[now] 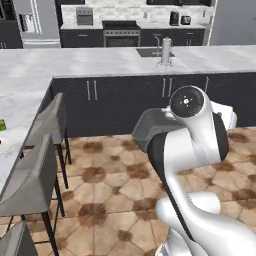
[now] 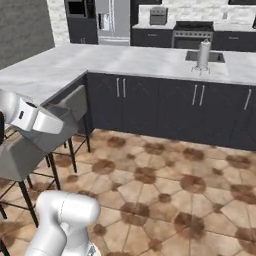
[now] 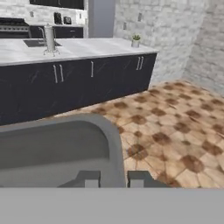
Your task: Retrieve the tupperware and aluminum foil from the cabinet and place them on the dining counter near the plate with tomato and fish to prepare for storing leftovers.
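A: Biggest thing first?
B: Long white dining surface with grey veins, off on the left.

A: Beside it?
B: Grey chairs, three counted, all in a row along its edge.

A: And the tupperware?
B: Just one. Dark grey, boxy, round corners, rim flaring out a bit. Up in the air over the brown tiled floor, right of the chairs and well apart from the dining surface. Also peeking out from behind the white arm.

A: Anything inside?
B: Smooth grey walls and bottom showing, that's all.

A: What about the hand?
B: Pinched together on the near rim of the tupperware. Two dark fingertips, one on each side of the wall.

A: Smallest bit?
B: One white plate, cut off at the left edge, on the dining surface. Something green just beyond it, too cut off to tell.
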Available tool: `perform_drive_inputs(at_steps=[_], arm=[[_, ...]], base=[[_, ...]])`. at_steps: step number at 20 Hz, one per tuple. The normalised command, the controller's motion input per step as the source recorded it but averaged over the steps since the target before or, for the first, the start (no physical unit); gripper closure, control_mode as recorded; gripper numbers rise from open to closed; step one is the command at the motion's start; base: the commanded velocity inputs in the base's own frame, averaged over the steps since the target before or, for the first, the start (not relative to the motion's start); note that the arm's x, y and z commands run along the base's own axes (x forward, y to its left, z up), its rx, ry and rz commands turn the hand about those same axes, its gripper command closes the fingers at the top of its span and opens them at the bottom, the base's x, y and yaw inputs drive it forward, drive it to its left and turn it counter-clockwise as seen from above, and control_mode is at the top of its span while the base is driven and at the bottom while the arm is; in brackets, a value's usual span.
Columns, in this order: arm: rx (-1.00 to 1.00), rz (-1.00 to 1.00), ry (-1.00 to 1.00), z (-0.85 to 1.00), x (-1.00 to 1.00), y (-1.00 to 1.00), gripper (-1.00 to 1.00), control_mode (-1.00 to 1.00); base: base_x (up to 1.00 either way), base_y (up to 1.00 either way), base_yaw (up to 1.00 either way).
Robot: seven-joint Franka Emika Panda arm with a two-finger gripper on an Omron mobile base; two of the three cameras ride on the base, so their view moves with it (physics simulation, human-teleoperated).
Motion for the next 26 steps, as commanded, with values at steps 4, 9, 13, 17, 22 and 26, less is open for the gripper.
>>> perform_drive_inputs(at_steps=[4,9,13,17,22,26], arm=[[0.0,0.0,0.0,0.0,0.0,0.0,1.0,1.0],[0.0,0.0,0.0,0.0,0.0,0.0,1.0,1.0],[0.0,0.0,0.0,0.0,0.0,0.0,1.0,1.0],[0.0,0.0,0.0,0.0,0.0,0.0,1.0,1.0],[0.0,0.0,0.0,0.0,0.0,0.0,1.0,1.0],[0.0,0.0,0.0,0.0,0.0,0.0,1.0,1.0]], base=[[1.0,0.0,0.59],[1.0,0.0,0.61],[1.0,0.0,0.64],[1.0,0.0,0.65],[0.96,0.0,0.65],[0.82,0.0,0.66]])
